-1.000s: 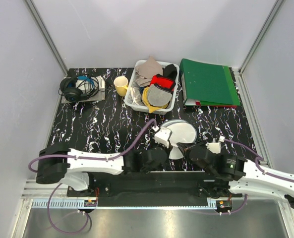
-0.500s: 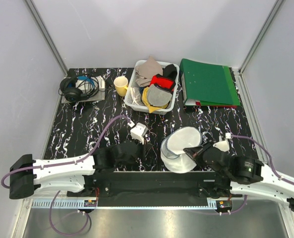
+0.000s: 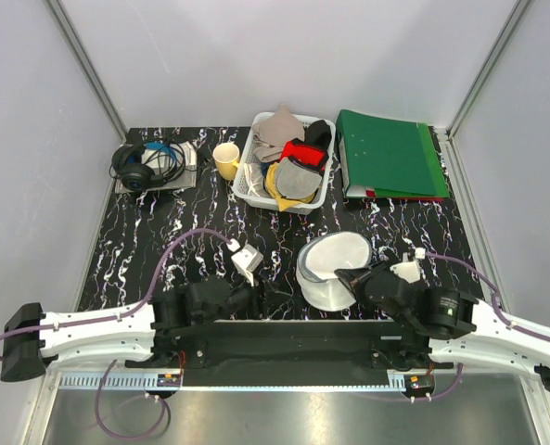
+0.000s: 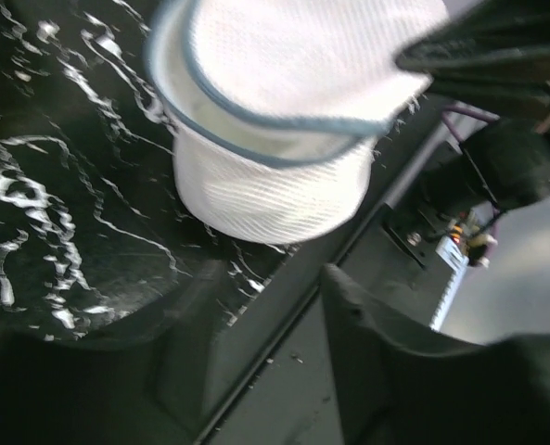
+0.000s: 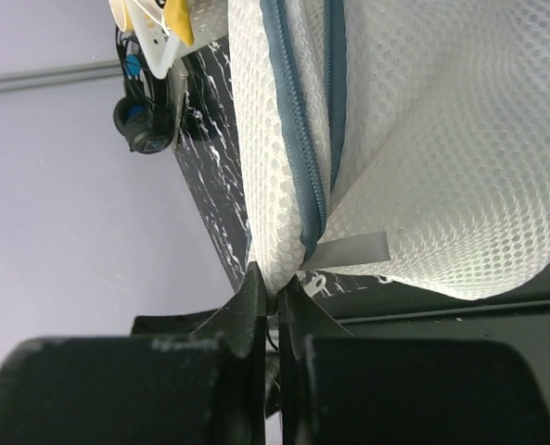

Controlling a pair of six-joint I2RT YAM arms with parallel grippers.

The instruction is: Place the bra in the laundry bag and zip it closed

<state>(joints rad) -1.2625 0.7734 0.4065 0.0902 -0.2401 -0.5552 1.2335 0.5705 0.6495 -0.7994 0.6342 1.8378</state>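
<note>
The laundry bag (image 3: 333, 267) is a white mesh drum with a blue zip, tilted up off the black marbled table near the front edge. My right gripper (image 3: 342, 277) is shut on its rim; in the right wrist view the jaws (image 5: 276, 289) pinch the mesh beside the blue zip (image 5: 298, 139) and a grey tag (image 5: 349, 250). My left gripper (image 3: 263, 293) stands open to the left of the bag, apart from it. In the left wrist view nothing is between its fingers (image 4: 377, 371), and the bag (image 4: 275, 176) sits ahead. The bra shows in no view.
A white lattice basket (image 3: 323, 193) holding grey, red and yellow garments stands at the back centre. A yellow cup (image 3: 225, 159) is on its left, black headphones (image 3: 145, 165) at the back left, and a green folder (image 3: 390, 156) at the back right. The table's front rail (image 3: 284, 329) runs below the bag.
My left gripper let go of the bag, drew back left toward the front edge, and opened. The right gripper kept the bag tipped up and still grips its rim.
</note>
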